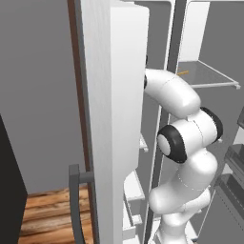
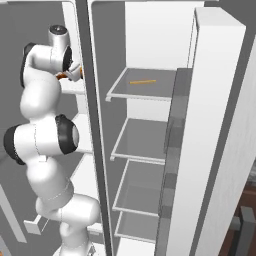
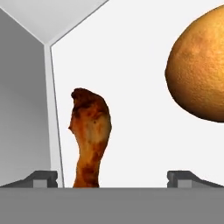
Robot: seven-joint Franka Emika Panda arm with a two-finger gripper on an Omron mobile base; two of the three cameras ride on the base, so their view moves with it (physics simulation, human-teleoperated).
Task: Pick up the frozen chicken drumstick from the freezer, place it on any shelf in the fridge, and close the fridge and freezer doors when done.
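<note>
The frozen chicken drumstick [image 3: 89, 135] stands upright against the white freezer back wall, its narrow end down. In the hand view it lies between my gripper's [image 3: 113, 178] two fingertips, nearer the left one, and the jaws stand wide apart and open. In the right base view the gripper [image 2: 76, 72] reaches into the freezer [image 2: 80, 135] at upper-shelf height, with a small orange patch beside it. The fridge [image 2: 150, 30] stands open with wide grey shelves [image 2: 142, 137]. The freezer door [image 1: 114, 119] hides my hand in the left base view.
A large round orange-brown fruit [image 3: 201, 65] sits close on the drumstick's right. A thin yellow-orange stick [image 2: 142, 81] lies on the top fridge shelf. The open fridge door [image 2: 215, 125] with dark bins [image 2: 172, 150] stands at the right. A grey handle [image 1: 75, 200] is on the freezer door.
</note>
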